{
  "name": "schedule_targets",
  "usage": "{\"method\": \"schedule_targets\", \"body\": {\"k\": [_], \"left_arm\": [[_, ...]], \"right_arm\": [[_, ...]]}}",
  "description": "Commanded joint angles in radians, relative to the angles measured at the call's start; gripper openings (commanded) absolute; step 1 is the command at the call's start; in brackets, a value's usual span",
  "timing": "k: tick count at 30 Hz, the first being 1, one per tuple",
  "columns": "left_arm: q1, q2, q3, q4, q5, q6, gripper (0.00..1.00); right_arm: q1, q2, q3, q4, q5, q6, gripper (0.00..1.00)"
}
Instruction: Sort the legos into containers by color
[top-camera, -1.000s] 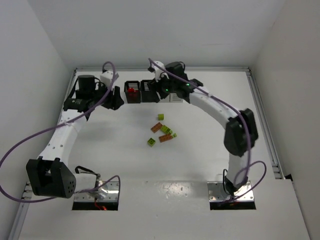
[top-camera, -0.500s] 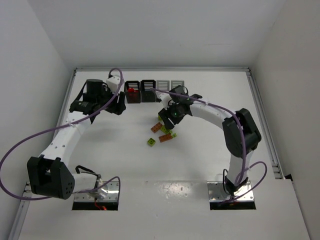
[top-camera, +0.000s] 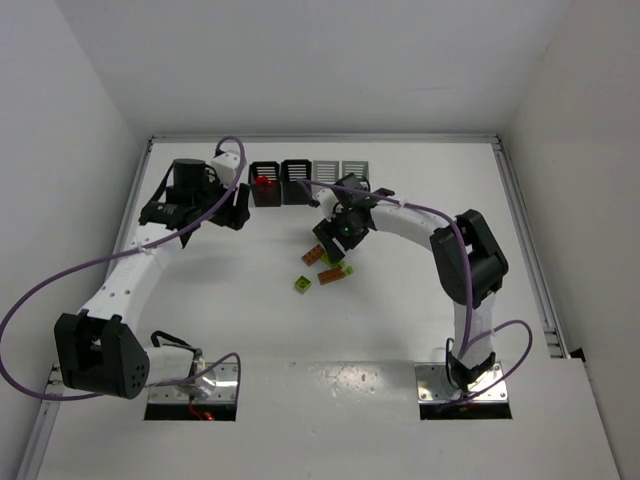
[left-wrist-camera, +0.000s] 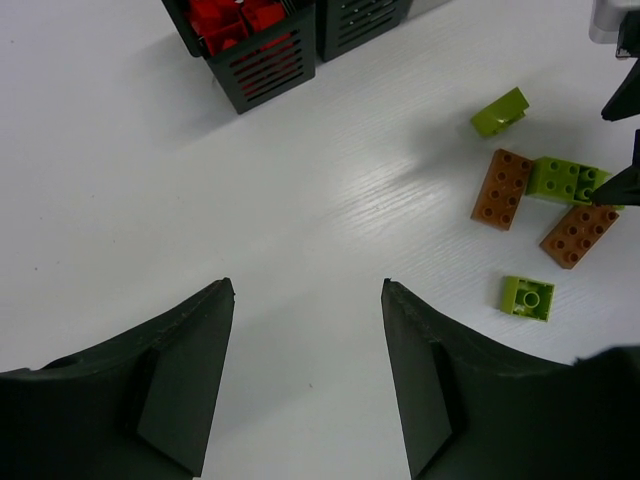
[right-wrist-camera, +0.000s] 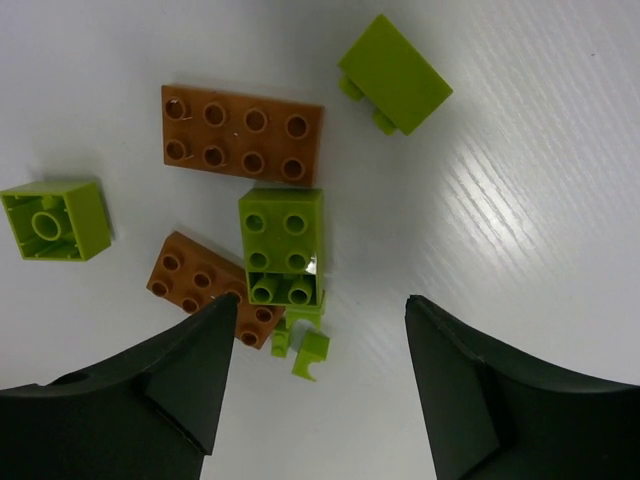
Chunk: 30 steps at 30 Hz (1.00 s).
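From above, the right hand (top-camera: 340, 232) sits over part of the lego pile (top-camera: 328, 273), so we can't count the bricks there. The studs are way too small to see too. In the left wrist view, the red-lego bin (left-wrist-camera: 262, 60) and the black bin (left-wrist-camera: 365, 18) next to it get chopped off by the top edge. In the right wrist view, a finger (right-wrist-camera: 190, 370) hides a corner of the lower orange brick (right-wrist-camera: 195, 280). We can't tell what the green bits (right-wrist-camera: 300, 345) are.

Four slatted bins (top-camera: 297, 192), two orange bricks (right-wrist-camera: 242, 134)
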<state>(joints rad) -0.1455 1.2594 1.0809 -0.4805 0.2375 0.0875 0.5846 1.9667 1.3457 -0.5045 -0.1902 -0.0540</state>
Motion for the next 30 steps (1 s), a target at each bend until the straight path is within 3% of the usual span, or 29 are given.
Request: {"method": "schedule_targets", "body": {"k": [1, 13, 15, 17, 21, 25, 30], "left_arm": [[-0.009, -0.022, -0.009, 0.029, -0.020, -0.014, 0.67], [-0.009, -0.022, -0.009, 0.039, -0.030, -0.014, 0.67], [-0.009, -0.022, -0.009, 0.039, -0.030, -0.014, 0.67], [-0.009, -0.022, -0.009, 0.039, -0.030, -0.014, 0.67], [-0.009, -0.012, -0.009, 0.039, -0.030, -0.014, 0.67], [-0.009, -0.012, -0.009, 0.048, -0.030, -0.014, 0.67], [-0.009, -0.012, -0.018, 0.048, -0.030, -0.005, 0.67]], "right_arm": [[0.020, 0.012, 0.038, 0.012, -0.011, 0.022, 0.70], [0.057, 0.070, 0.038, 0.032, 0.023, 0.022, 0.66], [0.057, 0.080, 0.038, 0.043, 0.034, 0.022, 0.60], [0.057, 0.080, 0.029, 0.054, 0.034, 0.022, 0.42], [0.057, 0.080, 0.029, 0.054, 0.043, 0.022, 0.32], [0.057, 0.057, 0.049, 0.044, 0.043, 0.013, 0.13], [0.037, -0.046, 0.133, -0.015, -0.032, 0.013, 0.07]]}}
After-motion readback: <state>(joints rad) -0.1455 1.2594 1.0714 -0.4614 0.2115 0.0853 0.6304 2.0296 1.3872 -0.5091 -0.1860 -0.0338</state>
